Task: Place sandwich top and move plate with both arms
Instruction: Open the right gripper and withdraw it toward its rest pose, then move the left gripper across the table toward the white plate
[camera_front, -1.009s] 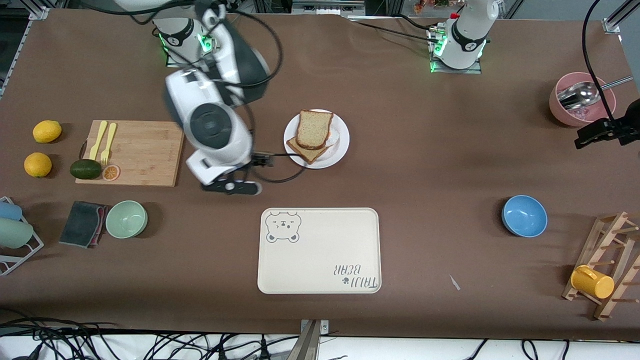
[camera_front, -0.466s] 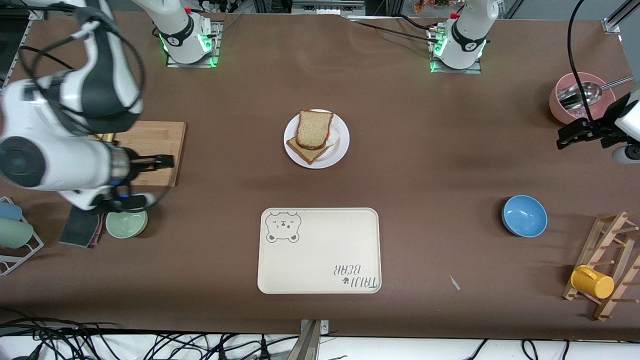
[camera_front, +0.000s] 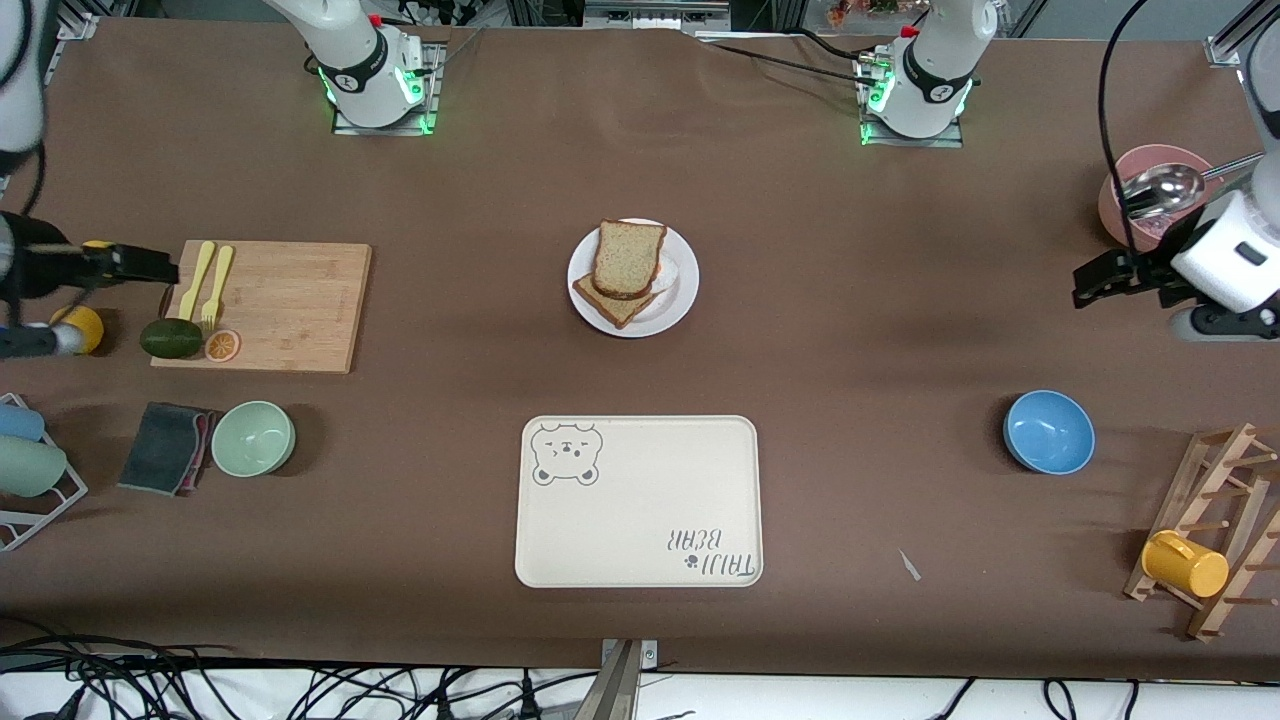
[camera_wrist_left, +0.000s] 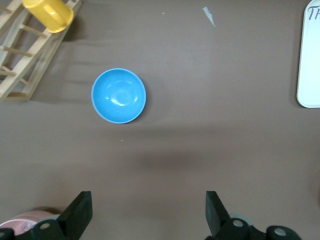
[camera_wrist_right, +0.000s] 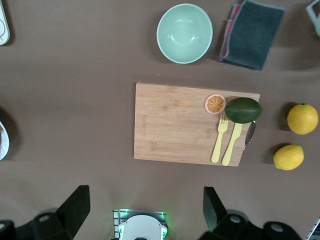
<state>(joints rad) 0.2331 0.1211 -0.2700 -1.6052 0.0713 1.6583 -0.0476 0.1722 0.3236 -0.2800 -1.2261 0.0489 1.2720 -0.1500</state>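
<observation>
I note sandwich top (camera_front: 629, 258) lying on darker slice on plate (camera_front: 680, 300), mid-table, farther than tray (camera_front: 640, 520). Left gripper (camera_wrist_left: 148, 216) wide open, empty, near pink bowl (camera_front: 1115, 215). Right gripper (camera_wrist_right: 143, 207) wide open, empty, by cutting board (camera_wrist_right: 175, 125).

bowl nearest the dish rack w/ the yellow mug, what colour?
Plain blue bowl, clearest in the left wrist view.

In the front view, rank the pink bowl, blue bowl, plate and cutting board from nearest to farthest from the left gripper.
Measured from the left gripper, open at the left arm's end of the table:
1. Pink bowl, beside it, holding a metal spoon.
2. Blue bowl, nearer the front camera.
3. Plate, mid-table, carrying the bread.
4. Cutting board, at the right arm's end.
</observation>
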